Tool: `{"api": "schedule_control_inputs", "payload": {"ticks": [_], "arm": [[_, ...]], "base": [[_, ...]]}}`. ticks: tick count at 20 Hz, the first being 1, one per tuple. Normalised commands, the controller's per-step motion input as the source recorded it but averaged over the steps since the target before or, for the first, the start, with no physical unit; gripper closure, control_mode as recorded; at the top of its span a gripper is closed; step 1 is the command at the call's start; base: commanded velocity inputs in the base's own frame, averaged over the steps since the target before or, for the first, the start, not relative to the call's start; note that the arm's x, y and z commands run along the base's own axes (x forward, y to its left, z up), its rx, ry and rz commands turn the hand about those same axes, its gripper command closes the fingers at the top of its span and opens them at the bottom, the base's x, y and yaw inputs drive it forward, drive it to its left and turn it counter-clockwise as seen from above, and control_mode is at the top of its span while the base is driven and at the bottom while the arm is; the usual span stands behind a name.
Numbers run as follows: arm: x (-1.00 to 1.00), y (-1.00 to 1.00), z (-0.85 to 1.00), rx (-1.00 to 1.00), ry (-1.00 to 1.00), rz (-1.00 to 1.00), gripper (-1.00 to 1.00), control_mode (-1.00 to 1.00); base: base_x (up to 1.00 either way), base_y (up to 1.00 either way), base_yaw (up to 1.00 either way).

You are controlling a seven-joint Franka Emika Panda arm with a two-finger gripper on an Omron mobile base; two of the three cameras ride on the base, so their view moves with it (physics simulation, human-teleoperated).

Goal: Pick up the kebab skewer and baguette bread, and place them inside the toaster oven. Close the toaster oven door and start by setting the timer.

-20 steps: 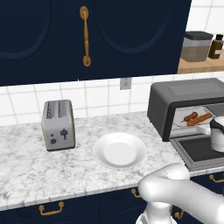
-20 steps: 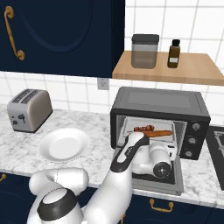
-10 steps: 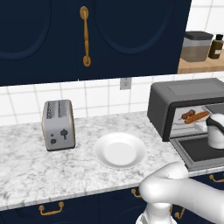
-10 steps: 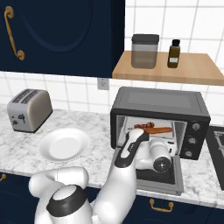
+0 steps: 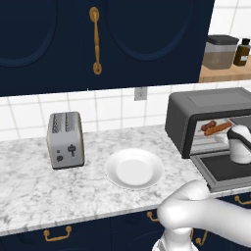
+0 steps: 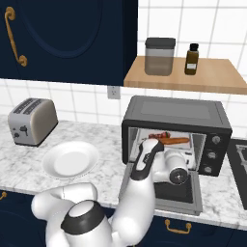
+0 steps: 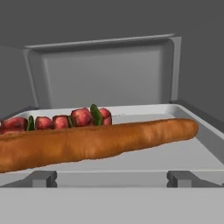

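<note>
Navy cabinets [image 5: 59, 39] hang above white wall tiles [image 5: 29, 115] and marble counter [image 5: 29, 191].

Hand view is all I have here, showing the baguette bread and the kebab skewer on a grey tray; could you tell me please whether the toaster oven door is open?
Observer: Yes, the toaster oven door hangs folded down in front of the toaster oven.
Operator: Thank you. Is anything left on the plate?
Observer: No, the white plate on the counter is bare; baguette bread and kebab skewer both lie inside the oven.
Operator: And where is the hand?
Observer: The gripper, holding nothing, sits just above the lowered door at the oven's mouth.
</note>
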Motion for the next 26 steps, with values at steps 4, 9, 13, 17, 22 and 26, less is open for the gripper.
{"api": "schedule_control_inputs", "payload": {"ticks": [4, 9, 13, 17, 22, 26], "arm": [[0.23, 0.00, 0.00, 0.00, 0.00, 0.00, -1.00, -1.00], [0.22, 0.00, 0.00, 0.00, 0.00, 0.00, -1.00, -1.00], [0.24, 0.00, 0.00, 0.00, 0.00, 0.00, -1.00, -1.00], [0.18, 0.00, 0.00, 0.00, 0.00, 0.00, -1.00, -1.00], [0.06, -0.01, 0.00, 0.00, 0.00, 0.00, -1.00, -1.00], [-0.45, -0.06, 0.00, 0.00, 0.00, 0.00, -1.00, -1.00]], "base": [[0.00, 0.00, 0.00], [0.00, 0.00, 0.00], [0.00, 0.00, 0.00], [0.00, 0.00, 0.00], [0.00, 0.00, 0.00], [0.00, 0.00, 0.00]]}}
